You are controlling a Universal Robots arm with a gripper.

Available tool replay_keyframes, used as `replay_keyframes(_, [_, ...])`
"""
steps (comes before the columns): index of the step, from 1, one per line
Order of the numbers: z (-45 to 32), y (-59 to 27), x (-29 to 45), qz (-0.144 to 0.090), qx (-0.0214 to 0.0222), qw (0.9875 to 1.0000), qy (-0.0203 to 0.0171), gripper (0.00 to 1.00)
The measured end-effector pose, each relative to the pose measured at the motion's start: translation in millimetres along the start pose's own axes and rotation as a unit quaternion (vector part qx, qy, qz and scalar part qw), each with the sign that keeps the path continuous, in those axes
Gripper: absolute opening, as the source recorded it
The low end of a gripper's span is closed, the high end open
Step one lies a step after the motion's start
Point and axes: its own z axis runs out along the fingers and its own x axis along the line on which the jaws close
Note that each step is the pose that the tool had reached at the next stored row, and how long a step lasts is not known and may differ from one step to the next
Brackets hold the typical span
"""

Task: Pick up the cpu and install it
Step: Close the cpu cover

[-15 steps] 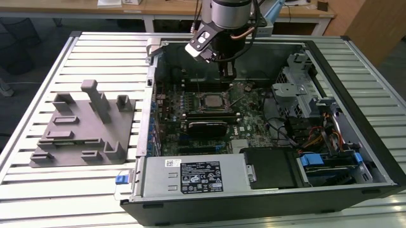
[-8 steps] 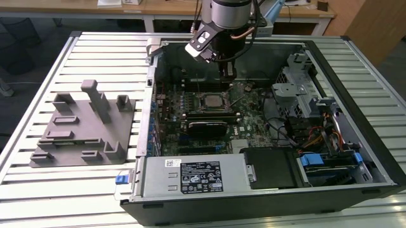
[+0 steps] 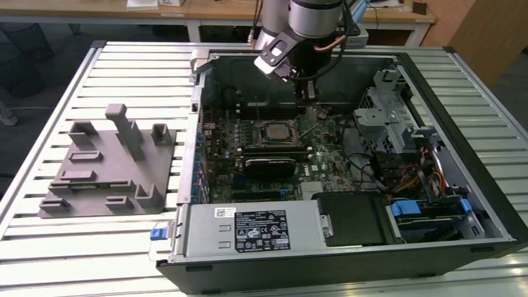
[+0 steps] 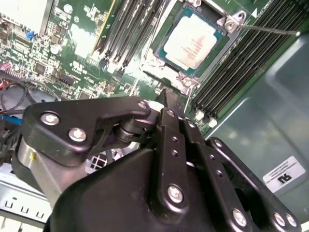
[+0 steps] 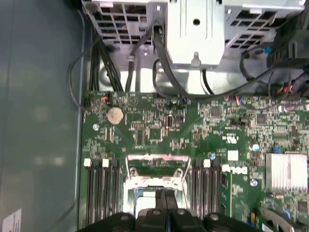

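While cpu (image 4: 189, 42) lies flat, face up, in socket (image 4: 232, 22), closed gripper (image 4: 168, 96) hovers near.

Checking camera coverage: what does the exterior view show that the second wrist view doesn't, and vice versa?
Exterior view: the grey holder block beside the computer case, and the power supply. Second wrist view: the socket's thin metal lever and a white sticker on the case wall. Both: the cpu seated in its socket, with the shut tool close by.
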Motion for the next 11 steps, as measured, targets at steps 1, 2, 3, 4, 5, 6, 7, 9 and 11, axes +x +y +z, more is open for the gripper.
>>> replay_keyframes(1, [-0.6, 0.5, 0.0, 0.0, 0.0007, 1.0, -0.0002, 0.11])
replay_keyframes(2, [-1.9, 0.7, 0.0, 0.0, 0.0006, 1.0, -0.0001, 0.11])
replay_keyframes(3, [-3.1, 0.9, 0.0, 0.0, 0.0007, 1.0, 0.0, 0.11])
replay_keyframes(4, [-3.4, 1.4, 0.0, 0.0, 0.0006, 1.0, 0.0001, 0.11])
replay_keyframes(5, [-3.3, 2.1, 0.0, 0.0, 0.0006, 1.0, 0.0002, 0.11])
replay_keyframes(6, [-3.3, 3.2, 0.0, 0.0, 0.0006, 1.0, 0.0002, 0.11])
replay_keyframes(7, [-3.2, 5.9, -0.1, 0.0, 0.0009, 1.0, 0.0001, 0.11])
replay_keyframes(9, [-2.9, 14.2, -0.1, 0.0, 0.0035, 1.0, 0.0, 0.11])
replay_keyframes(11, [-2.4, 21.3, -0.2, 0.0, 0.0062, 1.0, 0.0001, 0.11])
